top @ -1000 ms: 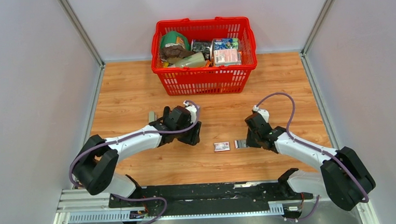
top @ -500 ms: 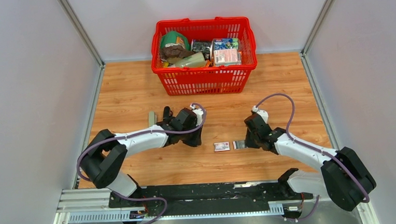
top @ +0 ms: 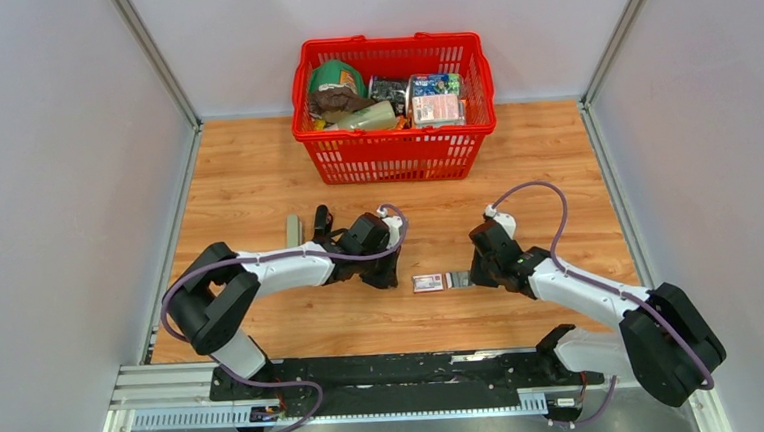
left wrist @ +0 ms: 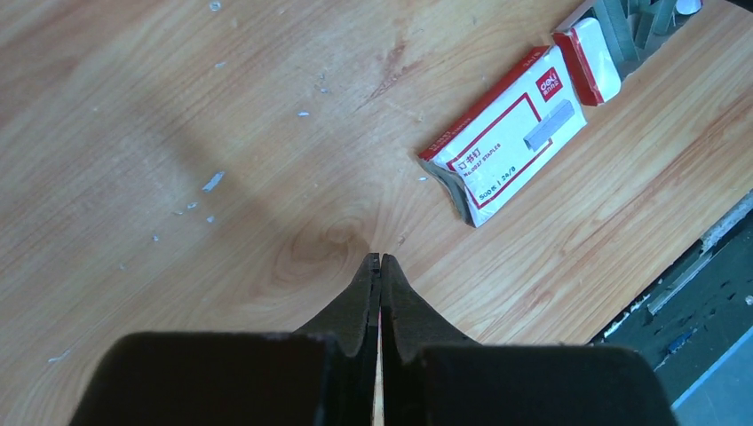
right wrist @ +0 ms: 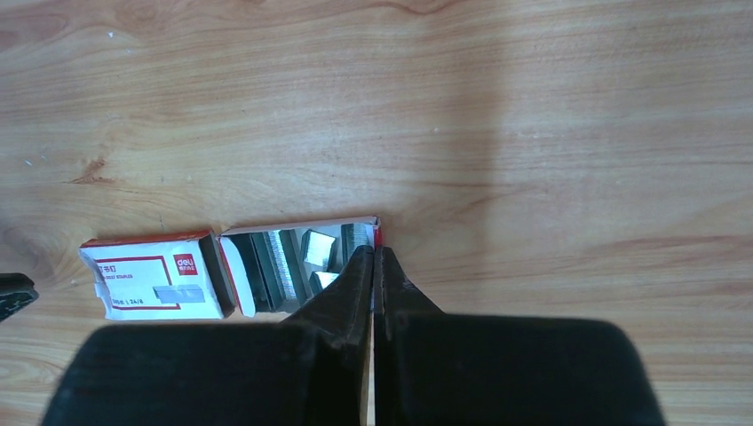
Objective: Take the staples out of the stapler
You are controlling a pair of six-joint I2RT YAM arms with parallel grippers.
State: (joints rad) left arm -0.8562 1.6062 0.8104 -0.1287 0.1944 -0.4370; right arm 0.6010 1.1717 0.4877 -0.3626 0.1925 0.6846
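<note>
The stapler (top: 320,223), slim and black, lies behind my left forearm in the top view, with a grey-green strip (top: 293,228) beside it. My left gripper (top: 387,276) (left wrist: 380,259) is shut on nothing, low over the wood and just left of the white-and-red staple box sleeve (top: 427,283) (left wrist: 511,133) (right wrist: 151,275). The sleeve's open tray (top: 459,279) (right wrist: 297,262) lies right beside it and holds strips of staples (right wrist: 280,257). My right gripper (top: 482,270) (right wrist: 374,253) is shut, its tips at the tray's right end wall. Neither wrist view shows the stapler.
A red basket (top: 393,95) full of groceries stands at the back middle of the wooden table. Grey walls close in the left and right sides. The black rail with the arm bases runs along the near edge (top: 387,371).
My left gripper has shut and slid right toward the staple box. My right gripper has nudged the tray a little left, closer to the sleeve.
</note>
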